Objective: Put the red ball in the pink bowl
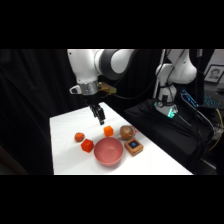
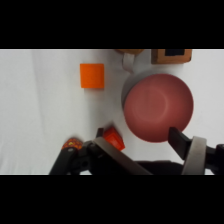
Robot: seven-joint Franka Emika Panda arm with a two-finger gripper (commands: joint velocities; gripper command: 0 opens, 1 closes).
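The red ball (image 1: 79, 136) sits on the white table (image 1: 65, 155), off to the side of the jaws and a little nearer the camera in the side view, untouched and well clear of the fingers. In the wrist view the red ball (image 2: 73, 145) only just peeks out at the lower edge, partly hidden behind the black linkage, on the outer side of one finger.

The gripper (image 1: 100, 117) hangs above the table with nothing between its fingers. In the wrist view the gripper (image 2: 145, 142) shows its two fingers spread wide, the jaws released, and bare table and bowl rim visible through the gap.

Just beside the ball lies a red-orange cube (image 1: 87, 146), between the ball and the bowl; in the wrist view that red-orange cube (image 2: 113, 138) sits right against the inner side of one finger (image 2: 107, 147), though contact cannot be confirmed.

The pink bowl (image 1: 108, 151) stands upright and holds nothing, forward of the jaws on the camera side. In the wrist view the pink bowl (image 2: 158, 107) fills the space ahead of the other finger (image 2: 180, 139), whose tip overlaps its rim.

An orange cube (image 1: 108, 131) rests just beyond the bowl, close below the gripper; the same orange cube (image 2: 92, 76) lies well ahead of the jaws in the wrist view. Further out, a brownish-tan ball (image 1: 127, 132) and a brown block (image 1: 134, 146) with a blue mark sit beside the bowl's far side.
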